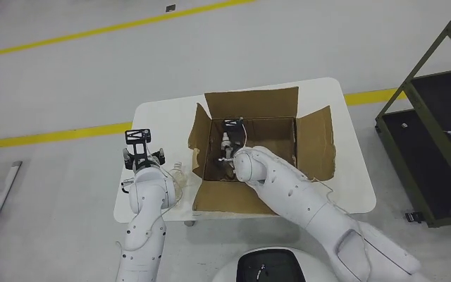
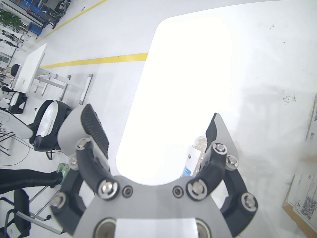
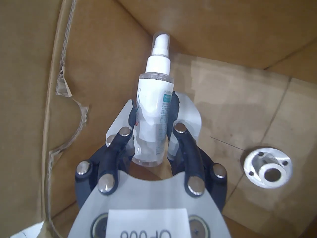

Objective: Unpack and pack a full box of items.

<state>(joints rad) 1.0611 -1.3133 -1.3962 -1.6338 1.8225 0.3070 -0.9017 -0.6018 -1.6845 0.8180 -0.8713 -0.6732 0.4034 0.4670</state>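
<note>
My right gripper (image 3: 153,111) is clamped mid-body on the spray bottle (image 3: 156,87), low inside the box (image 1: 250,102) at the top view's centre. I judge it light, slick, crushable plastic. My left gripper (image 2: 151,122) sits centre-left, jaws apart.

The box (image 1: 313,144) sits mid-table, its near flap at the table's (image 1: 162,116) near edge; my right gripper (image 3: 153,117) is inside it, by its left wall, with the spray bottle (image 3: 154,100) between its fingers; a flange (image 3: 268,168) lies on the box floor nearby; my left gripper (image 1: 139,141) hangs over the table's left end, apart from the box.
</note>
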